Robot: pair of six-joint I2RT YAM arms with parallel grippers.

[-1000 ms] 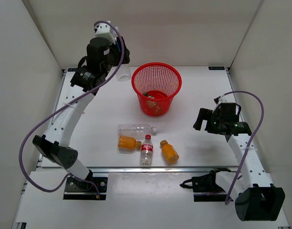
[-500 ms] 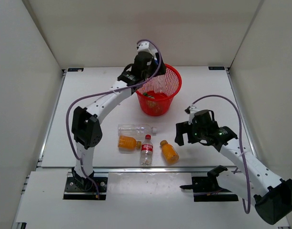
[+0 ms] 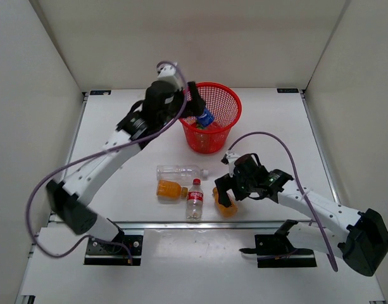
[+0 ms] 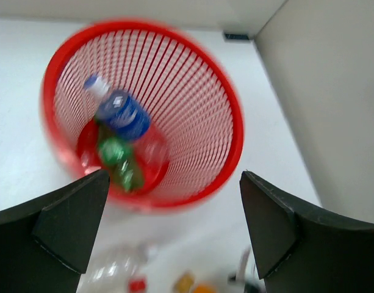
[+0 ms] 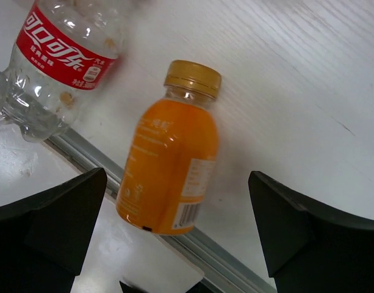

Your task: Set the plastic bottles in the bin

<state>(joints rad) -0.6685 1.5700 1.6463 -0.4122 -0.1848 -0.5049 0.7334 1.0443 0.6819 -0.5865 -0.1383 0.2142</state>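
The red mesh bin (image 3: 235, 101) stands at the back centre. A blue-labelled bottle (image 3: 205, 118) leans inside it, and the left wrist view shows that bottle (image 4: 122, 113) above a green bottle (image 4: 118, 159) on the bin's floor. My left gripper (image 3: 195, 104) hangs open and empty over the bin's left rim (image 4: 235, 134). A clear bottle (image 3: 179, 171), an orange bottle (image 3: 170, 189) and a cola bottle (image 3: 194, 198) lie on the table in front. My right gripper (image 3: 224, 195) is open, low over a second orange bottle (image 5: 171, 165), its fingers on either side of it, apart from it.
White walls close in the table on three sides. A metal rail (image 5: 83, 160) runs along the table's near edge, just under the orange bottle's base. The cola bottle (image 5: 58, 55) lies close to the left of my right gripper's left finger.
My left arm swung from the back left to the bin and opened; the blue-labelled bottle now lies in the bin. My right arm moved left and down onto the right orange bottle.
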